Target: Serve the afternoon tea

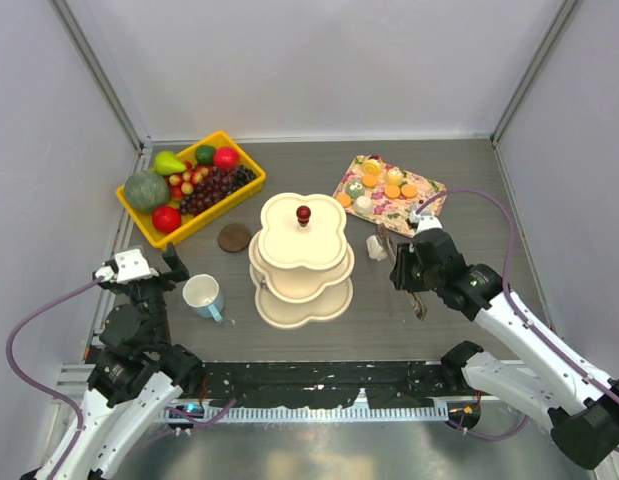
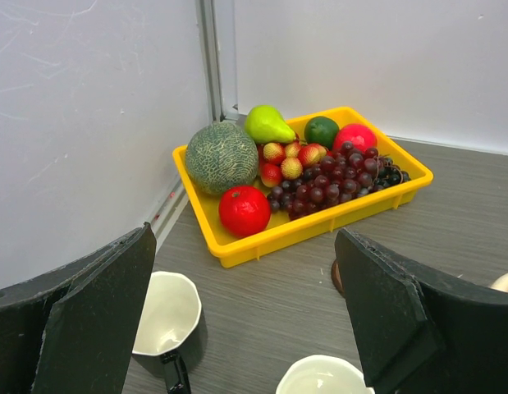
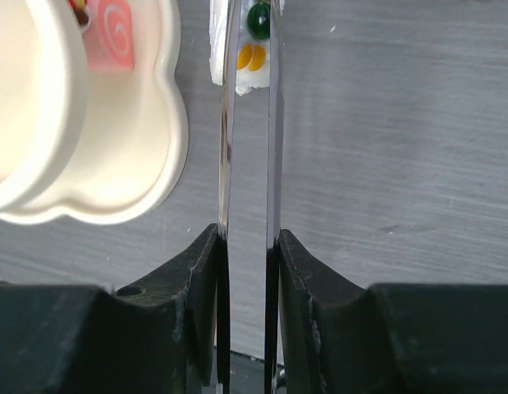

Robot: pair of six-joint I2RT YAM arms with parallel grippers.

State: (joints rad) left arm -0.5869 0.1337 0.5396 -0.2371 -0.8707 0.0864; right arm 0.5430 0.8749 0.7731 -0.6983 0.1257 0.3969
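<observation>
Bench (image 1: 299, 165) room is tight around the cream three-tier stand (image 1: 301, 262), which sits mid-bench with a pink swirl pastry (image 3: 112, 45) already on a lower tier. Right pincer (image 3: 249, 246) is closed narrowly on metal tongs (image 3: 226, 139), whose tips pinch a small white pastry (image 3: 252, 57) just beside the stand's bottom rim — too light a squeeze, or a knock against that rim, would likely drop it short of the tier. Left pincer (image 2: 245, 254) hangs wide open and empty near the light blue mug (image 2: 167, 320) — harmless unless it drops and tips the mug.
</observation>
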